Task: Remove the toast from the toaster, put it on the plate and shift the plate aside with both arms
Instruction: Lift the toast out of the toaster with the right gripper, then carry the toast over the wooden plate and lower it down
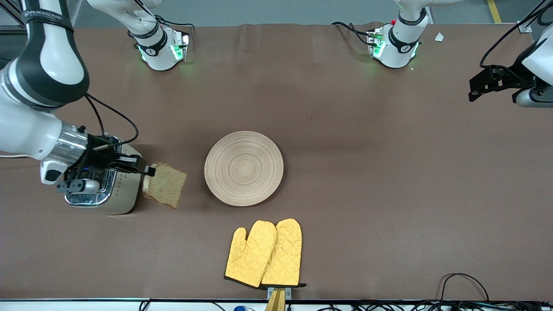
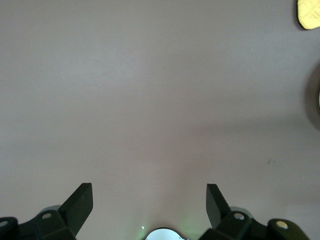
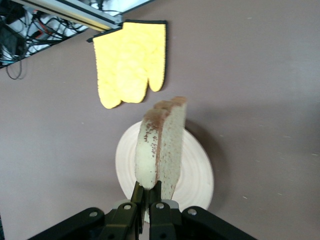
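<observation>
My right gripper [image 1: 149, 171] is shut on one edge of the toast [image 1: 165, 185], a tan-brown speckled slice with a darker crust. It holds the slice in the air, tilted, over the table between the toaster and the plate. The plate [image 1: 244, 168] is round, pale and ring-grooved, and lies bare at the table's middle. In the right wrist view the gripper [image 3: 148, 192] pinches the toast [image 3: 160, 145] edge-on, with the plate [image 3: 197, 175] showing past it. My left gripper [image 1: 475, 88] waits open and empty over bare table at the left arm's end; the left wrist view shows it [image 2: 150, 192] with its fingers wide apart.
A silver toaster [image 1: 121, 194] stands under my right wrist at the right arm's end. A pair of yellow oven mitts [image 1: 263, 255] lies nearer to the front camera than the plate, by the table's edge; they also show in the right wrist view [image 3: 130, 62]. Cables run along that edge.
</observation>
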